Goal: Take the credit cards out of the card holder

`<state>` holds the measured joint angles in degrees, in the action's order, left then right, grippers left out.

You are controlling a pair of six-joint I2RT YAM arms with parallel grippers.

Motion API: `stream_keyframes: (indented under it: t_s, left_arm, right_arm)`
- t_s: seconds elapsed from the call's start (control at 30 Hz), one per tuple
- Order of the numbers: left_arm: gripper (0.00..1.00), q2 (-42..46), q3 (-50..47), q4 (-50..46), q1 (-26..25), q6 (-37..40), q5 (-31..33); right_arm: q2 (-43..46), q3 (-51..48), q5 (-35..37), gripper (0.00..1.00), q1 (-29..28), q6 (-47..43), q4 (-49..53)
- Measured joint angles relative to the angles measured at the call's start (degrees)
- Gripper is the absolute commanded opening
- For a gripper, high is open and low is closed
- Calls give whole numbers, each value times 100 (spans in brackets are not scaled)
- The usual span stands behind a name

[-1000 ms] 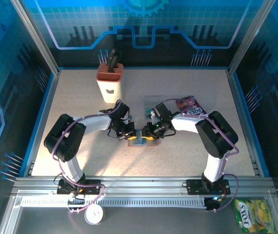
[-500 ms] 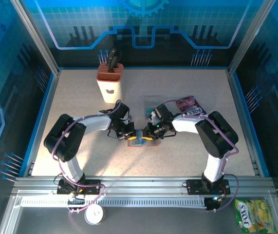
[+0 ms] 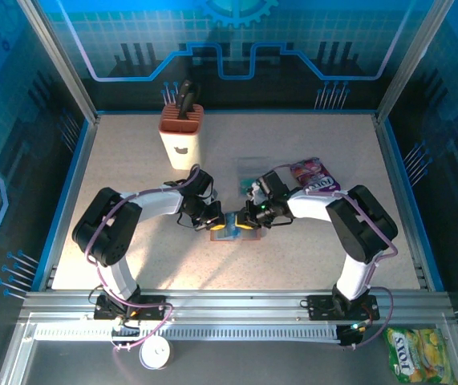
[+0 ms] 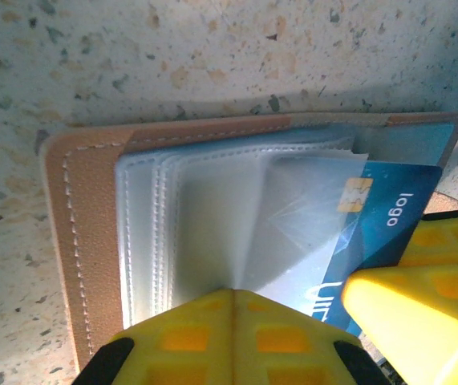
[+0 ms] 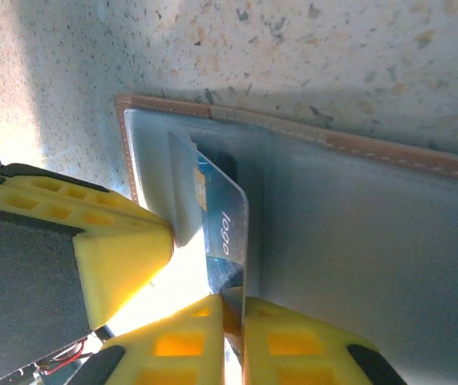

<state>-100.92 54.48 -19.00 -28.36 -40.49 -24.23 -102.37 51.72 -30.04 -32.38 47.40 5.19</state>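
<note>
Narrowed since a second ago: right gripper (image 5: 233, 309), now part open around the near edge of the blue card (image 5: 227, 224), with that arm's elbow swung a little away from the card holder (image 3: 230, 236). Card partly out of a pocket, chip and the word "logo" showing, the rest overlapping the card holder's grey inner side. Card holder lying open and flat on the speckled table (image 3: 132, 176), brown stitched rim outermost. Left gripper (image 4: 233, 305) closed tight on the clear sleeves (image 4: 212, 200) of the card holder's other half, fingertips together. Grippers facing each other over the card holder, near but apart. Knife block (image 3: 182, 132) well behind the card holder to the left; purple snack packet (image 3: 315, 174) behind it to the right.
</note>
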Motion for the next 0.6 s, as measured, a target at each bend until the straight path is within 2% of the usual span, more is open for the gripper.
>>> stream_keyframes:
  t_s: [0.6]
  left_arm:
    - [7,26,-2,-4,0,-7,2]
  right_arm:
    - [466,90,186,10,203,-562,898]
